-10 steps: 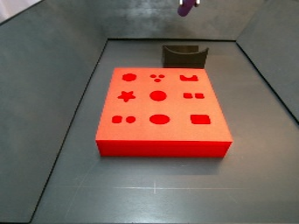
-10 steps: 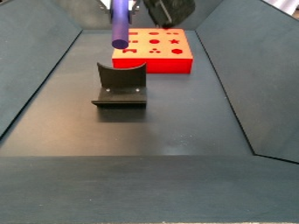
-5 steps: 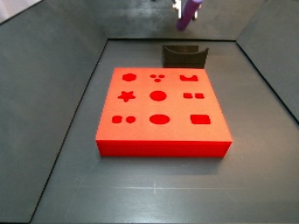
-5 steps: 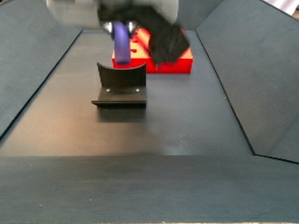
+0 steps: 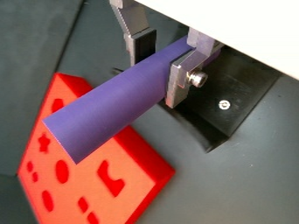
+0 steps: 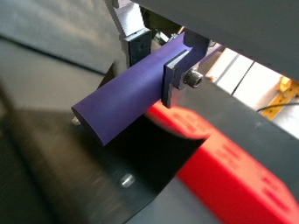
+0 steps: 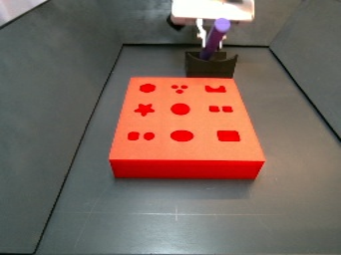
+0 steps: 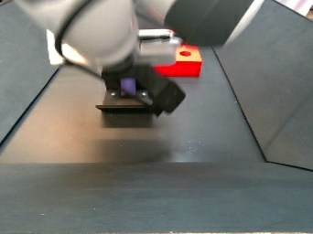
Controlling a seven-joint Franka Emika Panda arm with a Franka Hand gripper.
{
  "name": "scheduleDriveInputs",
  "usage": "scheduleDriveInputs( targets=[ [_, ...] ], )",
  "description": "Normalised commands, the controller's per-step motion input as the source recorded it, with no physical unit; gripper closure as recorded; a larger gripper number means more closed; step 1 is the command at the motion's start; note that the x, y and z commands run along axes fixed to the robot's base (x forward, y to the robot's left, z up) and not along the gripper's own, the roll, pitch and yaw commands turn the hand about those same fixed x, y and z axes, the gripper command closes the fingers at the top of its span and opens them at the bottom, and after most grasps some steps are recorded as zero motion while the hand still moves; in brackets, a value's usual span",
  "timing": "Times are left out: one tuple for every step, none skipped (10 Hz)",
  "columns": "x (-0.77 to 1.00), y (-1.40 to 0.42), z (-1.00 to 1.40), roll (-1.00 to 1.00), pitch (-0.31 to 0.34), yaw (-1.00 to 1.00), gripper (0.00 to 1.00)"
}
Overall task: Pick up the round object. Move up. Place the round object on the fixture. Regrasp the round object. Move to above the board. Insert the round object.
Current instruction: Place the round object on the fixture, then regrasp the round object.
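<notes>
The round object (image 5: 114, 112) is a purple peg, and my gripper (image 5: 162, 61) is shut on it near its middle, a silver finger (image 5: 181, 77) pressed on each side. In one side view the gripper (image 7: 210, 12) hangs at the far end of the floor with the round object (image 7: 213, 38) slanted, its lower end at the top of the dark fixture (image 7: 210, 65). Whether they touch I cannot tell. The red-orange board (image 7: 184, 125) lies flat in front of the fixture. Seen from the opposite side, the arm hides most of the round object (image 8: 127, 87) above the fixture (image 8: 124, 109).
Grey sloping walls (image 7: 80, 70) close in the dark floor on both sides. The board (image 8: 185, 60) shows only as a corner behind the arm. In both wrist views the fixture (image 6: 146, 162) and the board (image 5: 70, 179) lie under the peg.
My gripper has come down with the purple peg, from high above the fixture to just over its notch. The board and fixture have not moved.
</notes>
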Motion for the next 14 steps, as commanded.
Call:
scheduleDriveInputs(
  targets=[
    [0.12, 0.09, -0.56, -0.15, -0.026, -0.18, 1.00],
    [0.11, 0.07, -0.37, -0.15, -0.051, -0.15, 1.00],
    [0.09, 0.06, -0.23, -0.14, -0.066, -0.12, 1.00],
    [0.06, 0.04, -0.18, -0.13, -0.072, -0.08, 1.00],
    [0.07, 0.03, -0.18, -0.13, -0.071, -0.06, 1.00],
    [0.07, 0.03, -0.18, -0.13, -0.070, -0.04, 1.00],
    [0.00, -0.50, -0.17, 0.00, 0.000, 0.00, 1.00],
    [0.00, 0.00, 0.00, 0.00, 0.000, 0.00, 0.00],
    [0.00, 0.00, 1.00, 0.00, 0.008, -0.03, 0.00],
    [-0.01, 0.00, 1.00, 0.00, 0.014, -0.03, 0.00],
    [-0.02, 0.00, 1.00, 0.01, 0.014, -0.02, 0.00],
    [-0.03, 0.01, 1.00, 0.02, 0.015, -0.01, 0.00],
    [-0.03, 0.01, 1.00, 0.02, 0.016, -0.01, 0.00],
    [-0.04, 0.01, 0.88, 0.03, 0.020, -0.01, 0.00]
  ],
)
